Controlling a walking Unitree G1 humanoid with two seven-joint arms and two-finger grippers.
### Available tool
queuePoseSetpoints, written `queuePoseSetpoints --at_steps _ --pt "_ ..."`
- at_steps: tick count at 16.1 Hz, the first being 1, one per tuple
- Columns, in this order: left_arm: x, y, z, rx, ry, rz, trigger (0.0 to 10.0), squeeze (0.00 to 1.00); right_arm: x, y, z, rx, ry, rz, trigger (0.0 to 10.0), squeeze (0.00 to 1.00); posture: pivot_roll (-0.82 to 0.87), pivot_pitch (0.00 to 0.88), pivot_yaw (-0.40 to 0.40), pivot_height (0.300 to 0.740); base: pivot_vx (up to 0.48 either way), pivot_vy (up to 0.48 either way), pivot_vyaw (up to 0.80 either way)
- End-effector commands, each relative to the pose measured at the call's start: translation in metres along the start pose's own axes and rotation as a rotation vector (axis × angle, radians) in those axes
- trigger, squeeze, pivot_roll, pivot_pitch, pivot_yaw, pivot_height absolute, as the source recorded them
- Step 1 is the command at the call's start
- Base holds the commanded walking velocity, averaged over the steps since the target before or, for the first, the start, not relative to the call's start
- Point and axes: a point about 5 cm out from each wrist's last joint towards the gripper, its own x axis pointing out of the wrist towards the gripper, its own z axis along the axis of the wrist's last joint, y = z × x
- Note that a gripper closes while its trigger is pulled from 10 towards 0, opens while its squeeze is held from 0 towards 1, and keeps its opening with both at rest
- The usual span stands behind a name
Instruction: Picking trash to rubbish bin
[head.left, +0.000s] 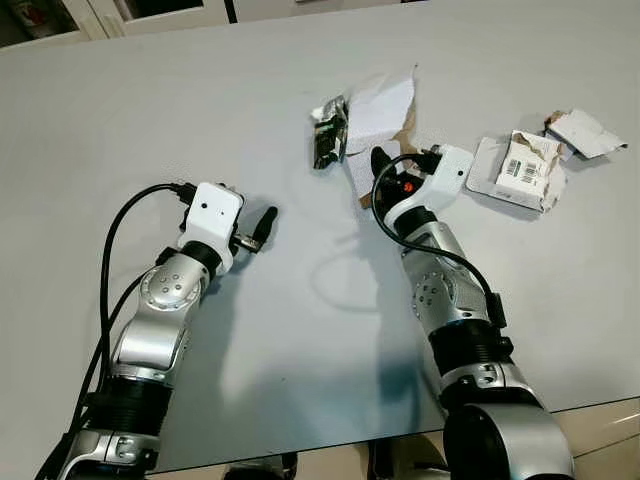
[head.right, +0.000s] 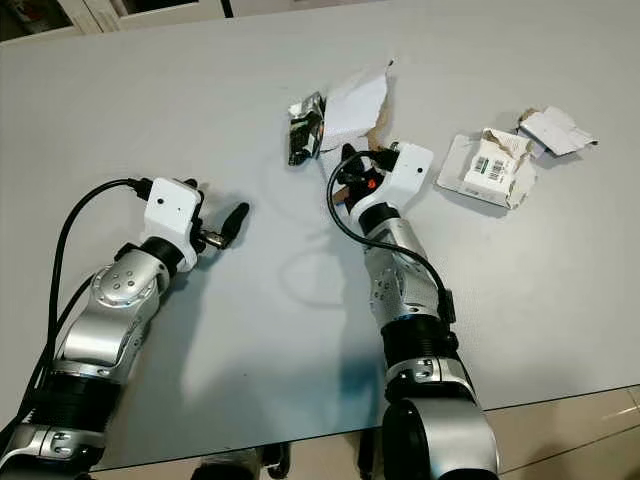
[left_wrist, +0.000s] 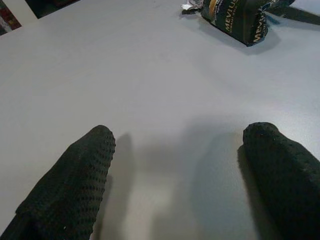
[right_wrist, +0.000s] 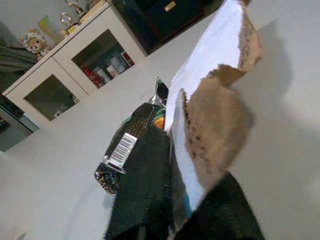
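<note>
Both silver arms reach forward over the grey table (head.left: 150, 110). The left gripper (head.left: 262, 228) hangs low above bare tabletop on the robot's left, its two black fingers (left_wrist: 75, 185) spread wide apart with nothing between them, as the left wrist view confirms. Ahead of it and off toward the other arm lies a dark green crumpled packet (head.left: 329, 133) with a silver foil lining and a barcode; it rests on the table, apart from the left fingers. The right gripper (head.left: 384, 170) stands further forward, and its fingers are pressed together on a torn piece of cardboard (head.left: 381, 105), white on one face and brown on the other; the right wrist view shows the ragged brown edge pinched between the two black pads (right_wrist: 145, 185). The cardboard rises past the fingertips, away from the robot, with the packet lying just beside it on the left-arm side. To the outer side of the right gripper, well apart from it, a flattened white carton with a barcode label (head.left: 522, 170) lies on the table, and just beyond that sits a smaller scrap of white card (head.left: 585, 132). At the far edge of the table, white cabinets with glass doors (right_wrist: 75, 70) stand against the wall.
</note>
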Motion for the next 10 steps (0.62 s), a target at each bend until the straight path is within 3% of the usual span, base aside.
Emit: queuePoseSetpoints --at_steps 1,7,10 --pt "-0.0055 -0.0026 -0.0142 -0.004 0.066 -0.005 10.0 0.0 -0.0111 -0.0143 -0.0222 0.031 0.088 -0.07 0.0 0.0 0.32 0.32 0.05 0.74 0.0 0.0 0.0" --pt "-0.0053 -0.0049 -0.0147 -0.01 0.069 -0.01 10.0 0.0 -0.0137 -0.0172 -0.0223 0.016 0.081 -0.087 0.0 0.0 0.31 0.314 0.049 0.74 0.0 0.0 0.0" --pt "-0.0028 -0.0089 -0.0147 -0.02 0.065 -0.014 10.0 0.0 -0.0192 -0.0233 -0.0131 -0.067 0.029 -0.136 0.0 0.0 0.3 0.296 0.043 0.74 0.0 0.0 0.0"
